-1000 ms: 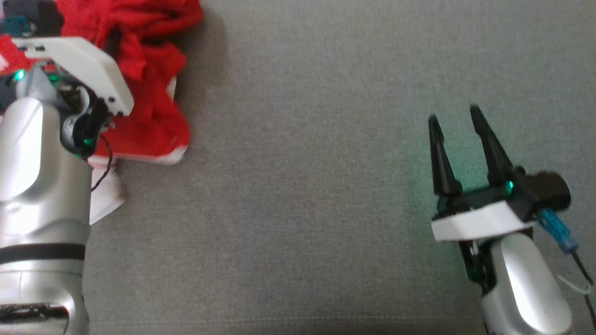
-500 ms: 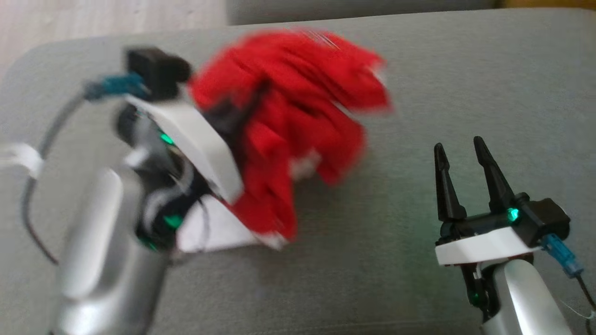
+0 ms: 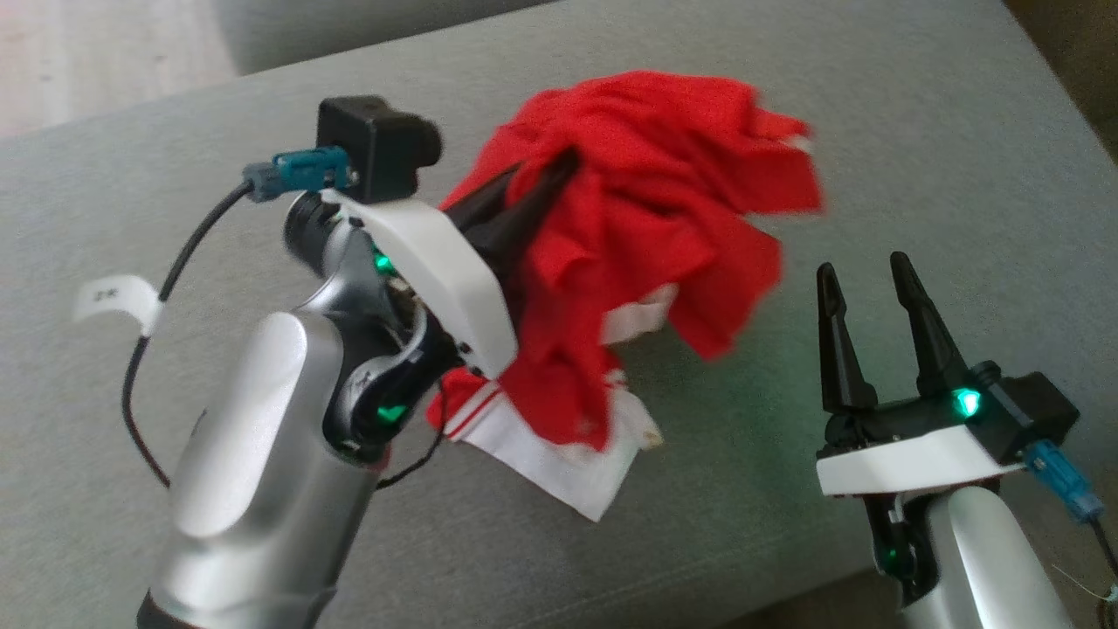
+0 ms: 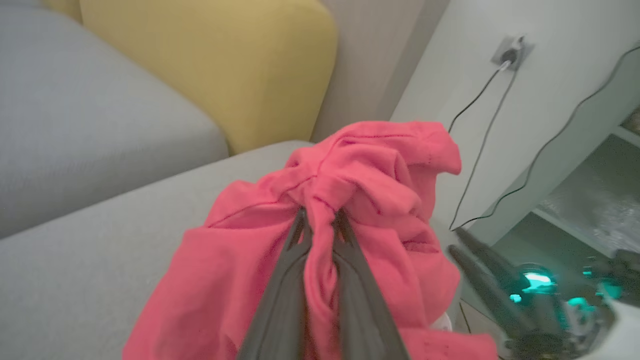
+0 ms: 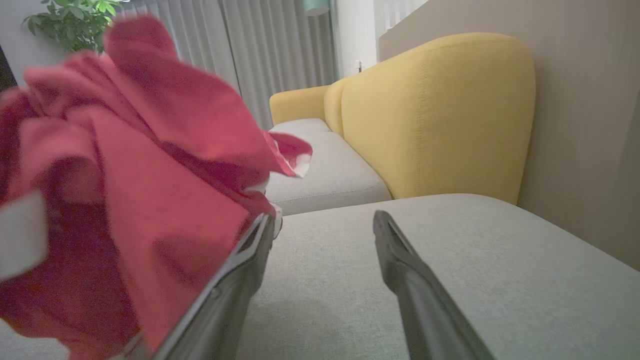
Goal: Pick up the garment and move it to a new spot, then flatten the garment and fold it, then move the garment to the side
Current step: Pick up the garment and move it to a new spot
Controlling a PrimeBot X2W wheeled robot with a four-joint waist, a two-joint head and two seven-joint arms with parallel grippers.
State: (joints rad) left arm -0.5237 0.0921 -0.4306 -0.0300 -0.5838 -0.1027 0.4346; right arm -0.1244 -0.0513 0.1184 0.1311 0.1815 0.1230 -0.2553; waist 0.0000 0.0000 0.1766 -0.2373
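The garment (image 3: 664, 218) is a red bundle with white trim, hanging above the grey sofa seat (image 3: 611, 542). My left gripper (image 3: 559, 170) is shut on a bunched fold of the garment (image 4: 350, 200), its two dark fingers (image 4: 285, 280) pinching the cloth between them. White hem pieces dangle below the bundle toward the cushion. My right gripper (image 3: 860, 271) stands open at the lower right, just right of the hanging cloth, with nothing between its fingers. In the right wrist view the garment (image 5: 125, 175) hangs left of the right gripper (image 5: 325, 222).
The grey seat cushion (image 5: 450, 260) stretches ahead, with a yellow backrest (image 5: 435, 110) behind it. A pale wall with a socket and cable (image 4: 505, 55) stands off the sofa's end. A white cable tag (image 3: 118, 297) hangs from my left arm's lead.
The head camera has swung, so the whole picture shifted. My left gripper has lifted the garment off the cushion and carried it toward the right gripper, which has kept open.
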